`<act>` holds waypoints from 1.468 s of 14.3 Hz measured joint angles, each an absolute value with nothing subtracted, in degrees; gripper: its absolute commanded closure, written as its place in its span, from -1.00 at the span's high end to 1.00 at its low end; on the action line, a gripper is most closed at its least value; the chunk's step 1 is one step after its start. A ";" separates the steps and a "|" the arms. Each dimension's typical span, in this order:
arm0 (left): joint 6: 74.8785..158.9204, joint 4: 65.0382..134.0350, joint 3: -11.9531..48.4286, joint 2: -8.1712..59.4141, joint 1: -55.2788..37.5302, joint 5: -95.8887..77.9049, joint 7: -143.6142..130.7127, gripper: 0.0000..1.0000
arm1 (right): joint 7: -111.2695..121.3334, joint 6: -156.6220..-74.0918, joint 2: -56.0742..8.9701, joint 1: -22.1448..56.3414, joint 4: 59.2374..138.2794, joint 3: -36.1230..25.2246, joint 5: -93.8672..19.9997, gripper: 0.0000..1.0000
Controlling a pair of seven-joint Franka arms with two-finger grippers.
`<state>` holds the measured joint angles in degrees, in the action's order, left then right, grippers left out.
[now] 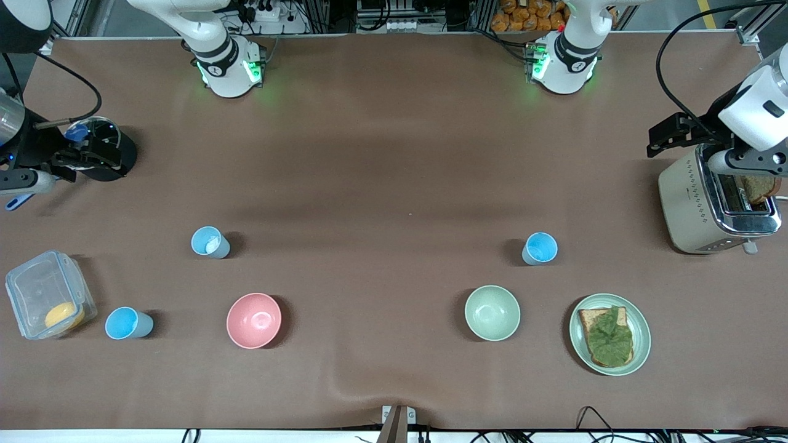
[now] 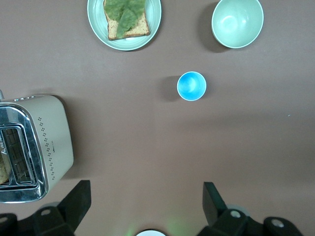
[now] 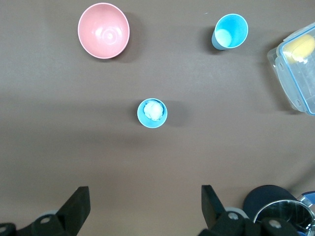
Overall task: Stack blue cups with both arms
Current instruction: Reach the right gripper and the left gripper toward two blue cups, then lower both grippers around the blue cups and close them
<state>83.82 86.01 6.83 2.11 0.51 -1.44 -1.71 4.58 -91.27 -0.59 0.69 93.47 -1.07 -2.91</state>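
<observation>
The left pincer (image 2: 142, 206) hangs high with its two black fingers (image 2: 74, 201) spread wide, holding nothing, up over the counter's (image 1: 394, 154) left-arm end near the cream and chrome toaster (image 1: 714, 203); the right pincer (image 3: 142, 206) hangs likewise, fingers (image 3: 76, 204) wide and empty, up over the right-arm end beside a black round base with a glass jar (image 1: 101, 147).

Under the left pincer's view stands the small light-blue plastic cup with the bright blue inside (image 2: 191, 86), upright, open brown counter all round it; the pale green bowl (image 2: 237, 22) sits near it, apart, nearer the front camera; the pale green plate with toast and lettuce (image 2: 124, 22) lies well apart from the cup, toward the left arm's end.

Under the right pincer's view stands the light-blue cup with a whitish inside (image 3: 152, 113), upright, bare counter on every side; the pink round bowl (image 3: 103, 30) is near it but apart, nearer the front camera; a third light-blue cup (image 3: 229, 31) stands upright well apart, just beside the clear lidded plastic box with a yellow lump inside (image 3: 298, 66) at the counter's edge by the right arm's end.

Between the whitish cup and the bright cup runs a wide bare stretch of counter.
</observation>
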 measured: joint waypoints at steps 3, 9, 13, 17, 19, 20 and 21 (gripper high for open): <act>83.81 86.08 6.84 2.22 0.51 -1.45 -1.71 1.00 | 4.58 -91.25 -0.59 0.69 93.47 -1.06 -2.91 1.00; 83.91 86.11 6.86 3.78 0.16 1.33 -1.70 1.00 | 4.58 -91.24 -0.59 0.69 93.47 -1.05 -2.91 1.00; 85.45 86.18 6.80 6.78 0.10 2.68 -2.45 1.00 | 4.59 -90.61 -0.73 1.58 93.51 -0.89 -2.91 1.00; 87.93 86.48 6.91 13.56 -0.51 2.68 -6.95 1.00 | 4.17 -89.58 -5.49 4.27 93.98 -0.80 -2.88 1.00; 92.30 86.48 7.24 16.55 -0.58 2.61 -7.10 1.00 | 2.50 -90.55 -8.58 6.77 94.30 -0.75 -1.93 1.00; 93.52 86.50 7.59 17.38 -0.59 2.23 -7.11 1.00 | 0.95 -91.67 -9.62 8.30 94.88 -0.72 -0.69 1.00; 94.46 86.61 7.94 17.80 -0.61 1.49 -7.17 1.00 | -0.77 -93.56 -10.32 9.90 96.23 -0.70 0.57 1.00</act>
